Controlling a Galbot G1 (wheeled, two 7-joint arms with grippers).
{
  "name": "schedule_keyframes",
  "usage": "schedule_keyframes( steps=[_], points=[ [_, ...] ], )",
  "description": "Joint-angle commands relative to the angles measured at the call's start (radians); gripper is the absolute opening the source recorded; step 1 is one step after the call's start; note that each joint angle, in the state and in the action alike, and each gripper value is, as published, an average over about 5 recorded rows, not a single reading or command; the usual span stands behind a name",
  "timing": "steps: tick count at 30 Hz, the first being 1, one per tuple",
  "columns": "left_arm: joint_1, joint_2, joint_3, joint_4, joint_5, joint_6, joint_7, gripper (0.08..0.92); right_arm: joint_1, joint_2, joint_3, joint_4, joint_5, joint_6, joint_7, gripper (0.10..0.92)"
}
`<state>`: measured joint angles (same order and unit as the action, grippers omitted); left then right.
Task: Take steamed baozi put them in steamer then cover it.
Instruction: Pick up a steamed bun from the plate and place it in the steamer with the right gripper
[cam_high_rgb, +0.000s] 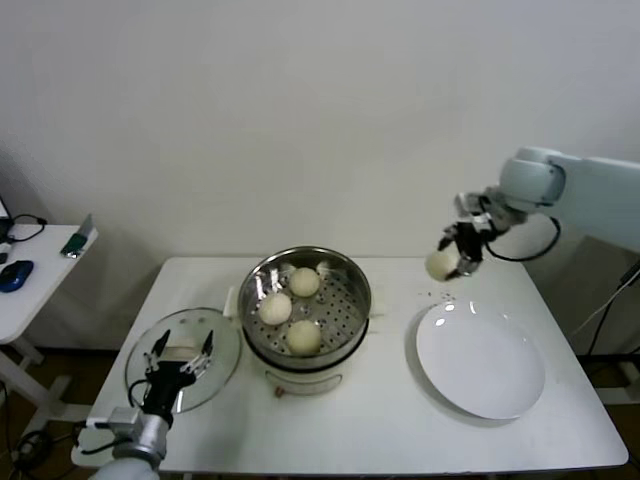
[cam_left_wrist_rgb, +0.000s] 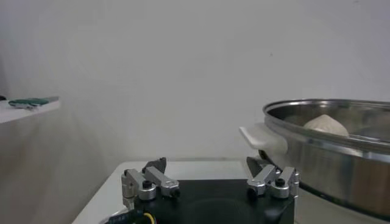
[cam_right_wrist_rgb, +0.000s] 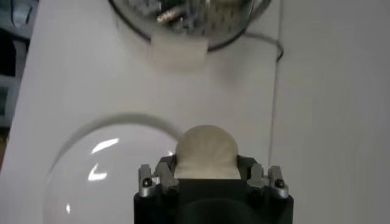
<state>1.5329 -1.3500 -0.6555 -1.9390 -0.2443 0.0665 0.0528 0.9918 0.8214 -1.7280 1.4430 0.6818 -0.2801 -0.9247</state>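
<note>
Nearest the robot, at the table's front left corner, the left gripper (cam_high_rgb: 180, 356) hovers with its metal fingers spread apart over the cover (cam_high_rgb: 185, 358), a round clear glass lid with a metal rim lying flat on the white table (cam_high_rgb: 380, 430); its whitish handle shows between the fingers. Just beside the cover stands the steamer (cam_high_rgb: 305, 300), a shiny round steel basket with a perforated floor on a white base. It holds three steamed baozi: one at the front (cam_high_rgb: 304, 337), one at the left (cam_high_rgb: 275, 307) and one at the back (cam_high_rgb: 304, 282), all smooth, cream-white and dome-shaped. To its right lies a flat, glossy white plate (cam_high_rgb: 481, 360), bare of buns. Farthest back, above the table's rear right and beyond the plate's far rim, the right gripper (cam_high_rgb: 452, 262) is clamped on the fourth baozi (cam_right_wrist_rgb: 205, 151), which appears faintly pleated in the right wrist view.
</note>
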Motion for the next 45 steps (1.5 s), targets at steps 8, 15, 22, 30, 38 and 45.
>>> schedule_keyframes(
  steps=[8, 15, 22, 30, 38, 45],
  points=[
    [0.003, 0.001, -0.002, -0.008, -0.003, 0.000, 0.001, 0.823, -0.013, 0.322, 0.066, 0.165, 0.253, -0.194, 0.165, 0.662],
    [0.009, -0.002, -0.005, -0.014, -0.002, 0.000, 0.001, 0.823, -0.159, 0.364, 0.070, 0.076, 0.135, -0.208, 0.191, 0.662],
    [0.011, -0.005, -0.005, -0.010, 0.000, -0.002, 0.001, 0.823, -0.257, 0.371, 0.086, -0.001, 0.044, -0.211, 0.198, 0.662],
    [0.012, -0.003, -0.009, -0.006, 0.000, -0.004, 0.001, 0.823, -0.306, 0.384, 0.100, -0.045, 0.004, -0.210, 0.197, 0.659],
    [0.011, -0.003, -0.010, -0.004, -0.002, -0.006, 0.000, 0.823, -0.317, 0.402, 0.099, -0.072, -0.007, -0.205, 0.193, 0.660],
    [0.012, -0.002, -0.013, -0.007, -0.004, -0.007, 0.000, 0.823, -0.309, 0.402, 0.113, -0.077, 0.006, -0.180, 0.176, 0.675]
  ],
)
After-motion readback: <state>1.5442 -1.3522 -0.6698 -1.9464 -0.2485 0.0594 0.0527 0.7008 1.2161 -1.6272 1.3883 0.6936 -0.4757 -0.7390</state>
